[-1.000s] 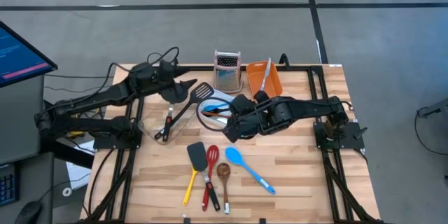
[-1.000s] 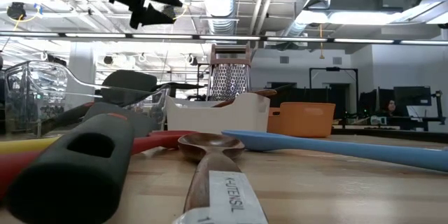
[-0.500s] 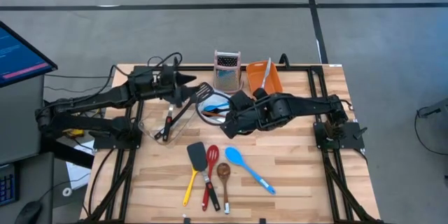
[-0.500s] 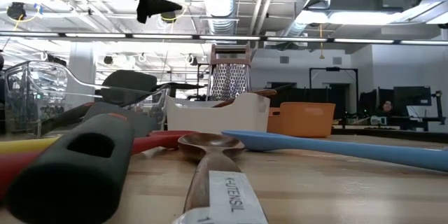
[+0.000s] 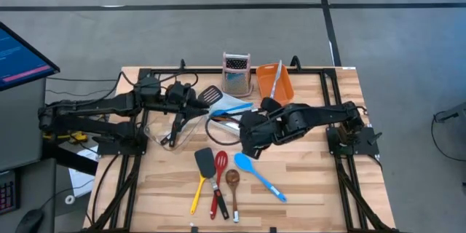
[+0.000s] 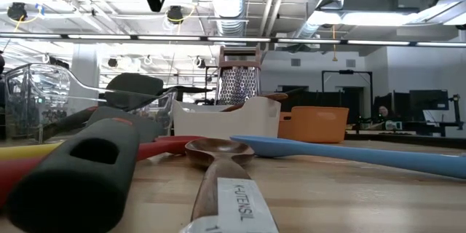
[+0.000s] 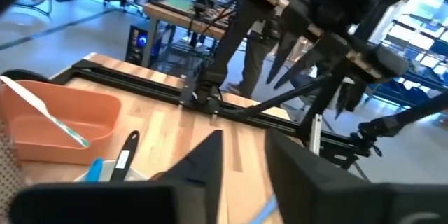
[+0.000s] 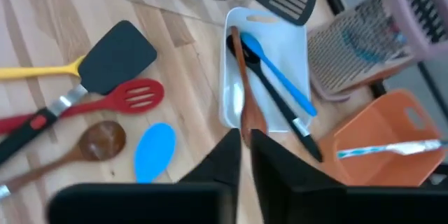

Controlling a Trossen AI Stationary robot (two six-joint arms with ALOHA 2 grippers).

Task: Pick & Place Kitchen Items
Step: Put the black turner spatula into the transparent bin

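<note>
Near the front edge lie a yellow-handled black spatula [image 5: 203, 162], a red slotted spoon [image 5: 220, 164], a wooden spoon [image 5: 232, 178] and a blue spoon [image 5: 244, 163]. A black slotted turner [image 5: 210, 95] leans out of the clear tub [image 5: 169, 128]. The white tub [image 8: 269, 63] holds a blue spoon, a black tool and a wooden one. My left gripper [image 7: 246, 171] hovers open, level, above the clear tub and beside the turner's head. My right gripper [image 8: 245, 155] hangs shut, slanting down, above the table between the white tub and the loose utensils. Neither holds anything.
A steel grater with a pink top [image 5: 236, 73] and an orange tub [image 5: 275, 80] holding a white stick stand at the far edge. Black rails [image 5: 328, 95] frame the table. Bare wood lies to the right of the blue spoon.
My left gripper has swung toward the table's near edge, from beyond the clear tub to above it, and turned to point toward the table's right. Its fingers have drawn closer together. The utensils and tubs have stayed where they were.
</note>
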